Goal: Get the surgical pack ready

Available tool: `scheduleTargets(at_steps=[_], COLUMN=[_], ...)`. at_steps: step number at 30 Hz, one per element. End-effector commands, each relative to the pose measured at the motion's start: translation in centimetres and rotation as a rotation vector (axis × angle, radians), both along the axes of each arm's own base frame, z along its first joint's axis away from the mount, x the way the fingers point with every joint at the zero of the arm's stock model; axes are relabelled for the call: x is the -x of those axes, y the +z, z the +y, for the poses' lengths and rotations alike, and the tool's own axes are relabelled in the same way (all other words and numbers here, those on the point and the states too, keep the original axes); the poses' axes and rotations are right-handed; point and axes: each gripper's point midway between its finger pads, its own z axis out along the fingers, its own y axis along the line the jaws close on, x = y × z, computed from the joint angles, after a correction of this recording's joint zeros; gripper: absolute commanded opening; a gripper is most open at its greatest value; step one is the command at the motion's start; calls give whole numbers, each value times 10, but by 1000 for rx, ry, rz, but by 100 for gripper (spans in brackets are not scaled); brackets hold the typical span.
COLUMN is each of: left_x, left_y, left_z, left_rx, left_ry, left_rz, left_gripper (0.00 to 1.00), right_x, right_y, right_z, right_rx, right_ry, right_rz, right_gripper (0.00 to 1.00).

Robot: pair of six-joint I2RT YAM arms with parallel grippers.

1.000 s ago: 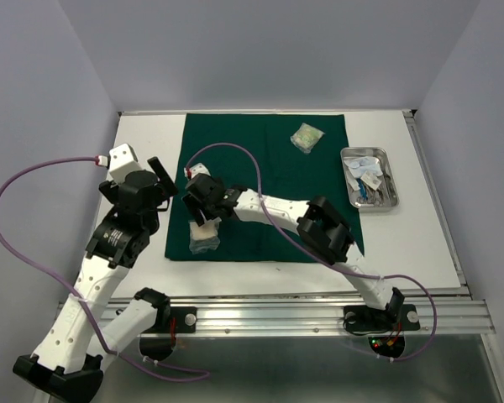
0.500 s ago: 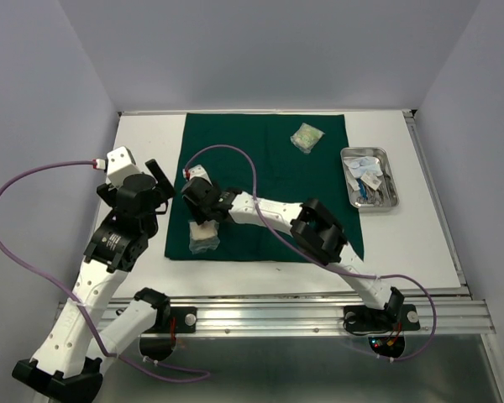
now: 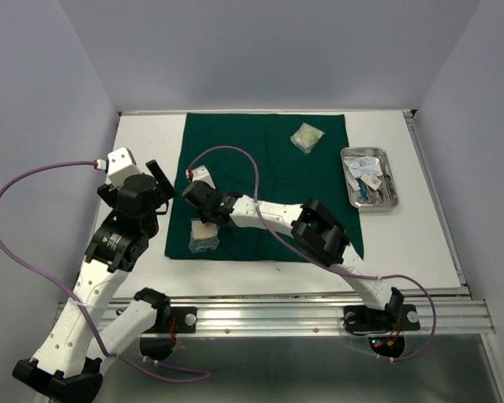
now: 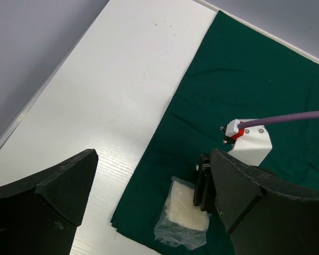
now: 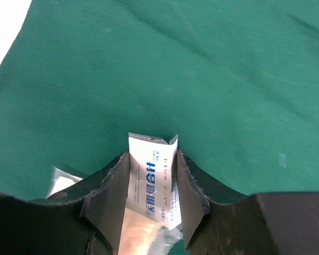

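The dark green drape (image 3: 269, 176) lies spread over the middle of the table. Near its front left corner sits a clear bag of white gauze (image 3: 204, 238), also seen in the left wrist view (image 4: 187, 212). My right gripper (image 3: 203, 220) points down right behind it. In the right wrist view both fingers (image 5: 109, 186) press against the sides of a white packet with blue print (image 5: 149, 175) standing on the drape (image 5: 202, 64). My left gripper (image 3: 164, 186) hovers wide open over the drape's left edge (image 4: 151, 159), holding nothing.
A second gauze packet (image 3: 307, 137) lies at the back of the drape. The small steel tray (image 3: 343, 168) with instruments and packets stands on the white table to the right. A purple cable (image 3: 235, 151) loops over the right arm.
The right gripper has narrowed from wide open down onto the printed packet and shifted slightly toward the front. The left arm has hardly moved.
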Motion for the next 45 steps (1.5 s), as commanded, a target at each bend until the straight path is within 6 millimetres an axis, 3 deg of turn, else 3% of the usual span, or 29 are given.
scheduleTargets(at_steps=[1,5,8,12,13,15,16,17,19,20,21,22,23,24,26,27,34,39,45], left_x=[0,0,0,0,0,-1,0,-1,-1,-1,-2,-1,-2,-2,-3,-3,-4,-4,-6], left_y=[1,-1,-3,-4,-4,-5,-5,-5,-5,-6,-5,-2,0,2,6,7,6,4,5], left_z=[6,6,7,7,7,6,6,5,5,5,6,7,7,7,7,6,4,3,1], left_rx=[-8,-10,-15,-16,-16,-13,-12,-11,-12,-16,-18,-22,-24,-24,-22,-19,-12,-9,-4], left_ry=[30,27,33,32,32,27,26,23,24,24,26,32,31,31,31,28,17,18,9], left_rz=[-19,-15,-9,-8,-8,-5,-6,-7,-7,-5,-6,-10,-12,-15,-23,-25,-19,-17,-21], left_gripper=[99,99,99,99,99,99,99,99,99,99,99,99,99,99,99,99,99,99,99], right_x=[-19,-32,-54,-68,-77,-89,-86,-93,-101,-111,-113,-112,-114,-120,-118,-123,-112,-96,-80], right_y=[53,70,76,85,97,96,98,104,110,114,129,122,124,137,131,140,124,105,77], right_z=[-20,-38,-65,-96,-111,-143,-147,-172,-201,-224,-238,-255,-267,-294,-324,-350,-454,-493,-510], right_rx=[-11,6,-1,7,-4,12,12,14,14,8,-15,1,-5,-22,-7,-23,34,48,89], right_ry=[-96,-146,-207,-268,-307,-368,-375,-422,-473,-520,-543,-564,-586,-639,-684,-736,-898,-951,-968], right_rz=[-143,-196,-196,-207,-221,-217,-218,-221,-227,-235,-253,-242,-245,-263,-248,-260,-224,-194,-151], right_gripper=[44,43,43,43,43,43,43,43,43,43,43,43,43,43,43,43,43,43,45])
